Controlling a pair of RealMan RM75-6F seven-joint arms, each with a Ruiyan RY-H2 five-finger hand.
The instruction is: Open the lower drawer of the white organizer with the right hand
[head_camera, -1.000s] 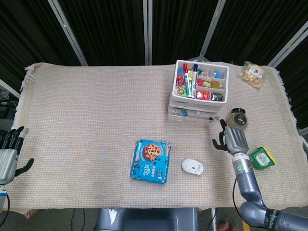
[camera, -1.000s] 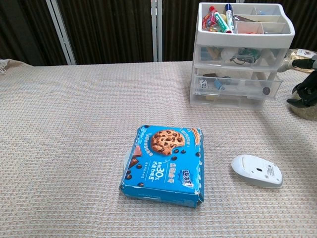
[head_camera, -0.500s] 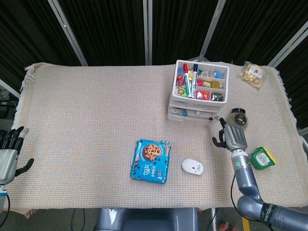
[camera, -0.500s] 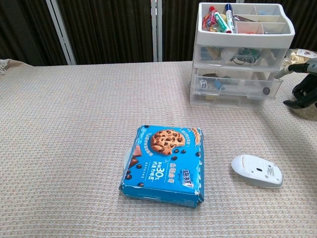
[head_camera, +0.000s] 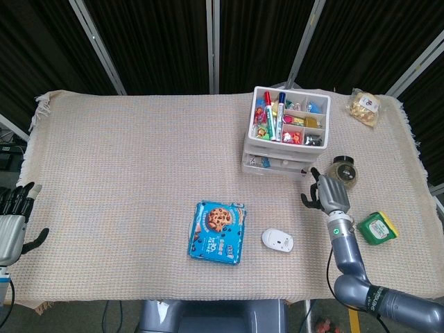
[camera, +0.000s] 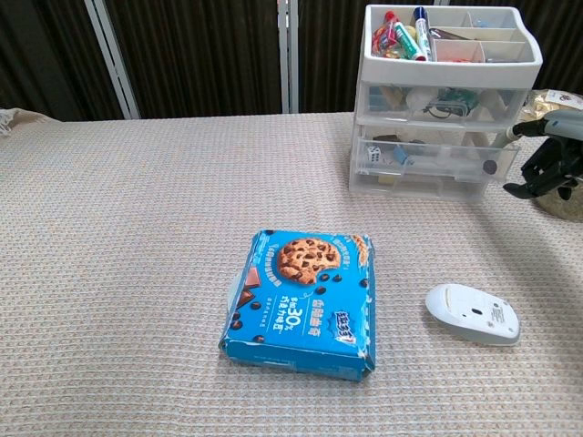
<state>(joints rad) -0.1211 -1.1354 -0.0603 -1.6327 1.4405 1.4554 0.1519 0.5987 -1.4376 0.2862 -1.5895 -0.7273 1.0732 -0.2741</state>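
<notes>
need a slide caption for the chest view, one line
Right hand reaching toward the lower drawer of the white organizer; cookie box and mouse in foreground.

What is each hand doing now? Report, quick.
Left hand: open, holds nothing, at the table edge.
Right hand: fingers curled beside the organizer; contact cannot be told.

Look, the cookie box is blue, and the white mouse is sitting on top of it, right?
Not quite. The cookie box is blue, but the white mouse is not on top of it. It lies on the table cloth beside the box, apart from it. The chest view shows this clearly.
</notes>
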